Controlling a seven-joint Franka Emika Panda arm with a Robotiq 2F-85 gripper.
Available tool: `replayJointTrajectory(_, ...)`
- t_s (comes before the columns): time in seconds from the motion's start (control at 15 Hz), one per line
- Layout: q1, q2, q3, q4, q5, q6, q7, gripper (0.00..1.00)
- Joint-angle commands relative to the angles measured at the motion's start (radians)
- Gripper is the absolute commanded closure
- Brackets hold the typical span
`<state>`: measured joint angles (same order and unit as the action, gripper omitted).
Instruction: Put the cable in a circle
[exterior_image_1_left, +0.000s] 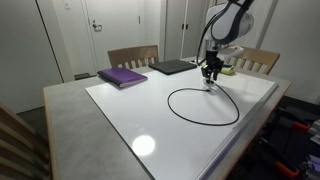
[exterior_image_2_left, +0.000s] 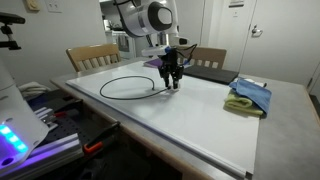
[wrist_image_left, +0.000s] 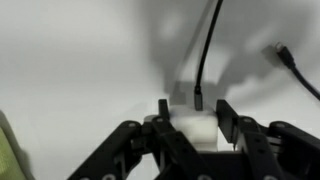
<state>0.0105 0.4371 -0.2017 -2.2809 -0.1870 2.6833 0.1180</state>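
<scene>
Near the tabletop's (exterior_image_1_left: 130, 110) far edge, gripper (exterior_image_1_left: 210, 73) hovers half open astride one plug end, apparently gripping a white piece; cable (exterior_image_1_left: 169, 99) already lies mid-tabletop as a near-closed loop, only its ends left to join.

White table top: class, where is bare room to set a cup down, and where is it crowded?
Free: the near stretch of the white table top, bordered by the purple book and the thin black cable loop. Crowded: the far edge, around the end effector.
</scene>
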Motion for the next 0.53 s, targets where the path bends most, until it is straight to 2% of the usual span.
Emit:
replayJointTrajectory(0.0,-0.041,-0.013,0.067,0.006,-0.012,0.022,-0.164,0.75)
replayJointTrajectory(0.47,-0.081,-0.012,0.182,0.058,-0.013,0.020,-0.478,0.75)
